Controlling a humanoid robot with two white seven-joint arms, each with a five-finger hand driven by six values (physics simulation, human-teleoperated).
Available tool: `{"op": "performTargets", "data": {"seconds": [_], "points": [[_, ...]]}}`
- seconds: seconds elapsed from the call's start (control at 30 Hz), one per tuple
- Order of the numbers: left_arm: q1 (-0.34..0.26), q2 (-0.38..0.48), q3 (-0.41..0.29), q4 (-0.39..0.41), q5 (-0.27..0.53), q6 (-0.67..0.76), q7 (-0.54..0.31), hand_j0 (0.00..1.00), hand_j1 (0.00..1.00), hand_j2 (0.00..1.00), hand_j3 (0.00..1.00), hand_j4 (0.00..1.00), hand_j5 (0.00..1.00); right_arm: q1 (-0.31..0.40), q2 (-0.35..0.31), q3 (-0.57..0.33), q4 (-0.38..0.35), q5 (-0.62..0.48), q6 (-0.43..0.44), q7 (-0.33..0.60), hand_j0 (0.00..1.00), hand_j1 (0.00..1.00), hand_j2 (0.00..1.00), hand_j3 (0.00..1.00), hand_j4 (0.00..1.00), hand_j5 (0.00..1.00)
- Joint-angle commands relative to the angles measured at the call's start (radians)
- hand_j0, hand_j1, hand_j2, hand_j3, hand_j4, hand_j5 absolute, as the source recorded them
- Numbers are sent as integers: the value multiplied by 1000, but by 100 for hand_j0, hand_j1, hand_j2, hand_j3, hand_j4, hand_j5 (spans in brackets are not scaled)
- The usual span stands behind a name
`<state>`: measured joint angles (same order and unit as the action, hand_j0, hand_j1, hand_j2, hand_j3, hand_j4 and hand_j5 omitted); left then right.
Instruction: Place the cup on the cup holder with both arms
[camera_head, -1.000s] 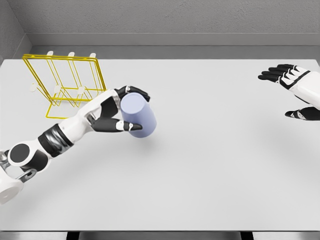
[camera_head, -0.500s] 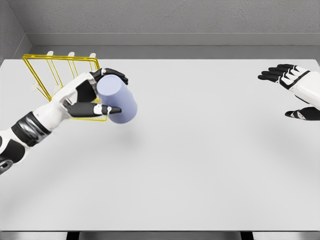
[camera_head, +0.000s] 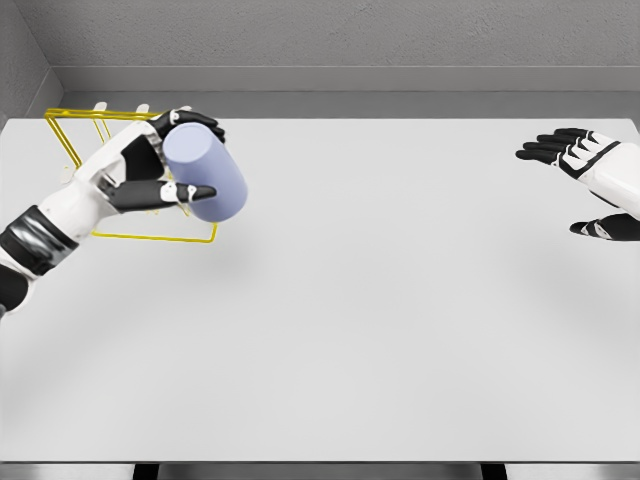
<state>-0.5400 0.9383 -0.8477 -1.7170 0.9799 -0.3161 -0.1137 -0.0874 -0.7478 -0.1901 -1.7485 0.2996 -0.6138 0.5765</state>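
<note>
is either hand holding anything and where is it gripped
The left hand holds the lavender cup by its side wall, fingers over the top, thumb beneath. The right hand holds nothing.

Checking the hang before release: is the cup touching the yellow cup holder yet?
Cannot tell. In the head view the cup, held by the left hand, overlaps the cup holder, and this single angle shows neither contact nor a gap.

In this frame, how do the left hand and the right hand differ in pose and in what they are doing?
The left hand is shut on the lavender cup, held tilted in front of the yellow wire cup holder; the right hand holds nothing, its fingers spread. The left hand is at the table's far left, the right hand at the far right edge. Both are white with black fingers.
</note>
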Motion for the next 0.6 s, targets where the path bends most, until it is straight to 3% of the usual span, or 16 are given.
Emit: {"op": "performTargets", "data": {"seconds": [0.0, 0.57], "points": [[0, -1, 7, 22, 11, 0, 0, 62, 62, 62, 62, 62, 62, 0, -1, 0, 0, -7, 3, -1, 100, 100, 100, 100, 100, 100], [-5, -3, 19, 59, 17, 0, 0, 63, 63, 63, 63, 63, 63, 0, -1, 0, 0, -7, 3, 0, 100, 100, 100, 100, 100, 100]]}}
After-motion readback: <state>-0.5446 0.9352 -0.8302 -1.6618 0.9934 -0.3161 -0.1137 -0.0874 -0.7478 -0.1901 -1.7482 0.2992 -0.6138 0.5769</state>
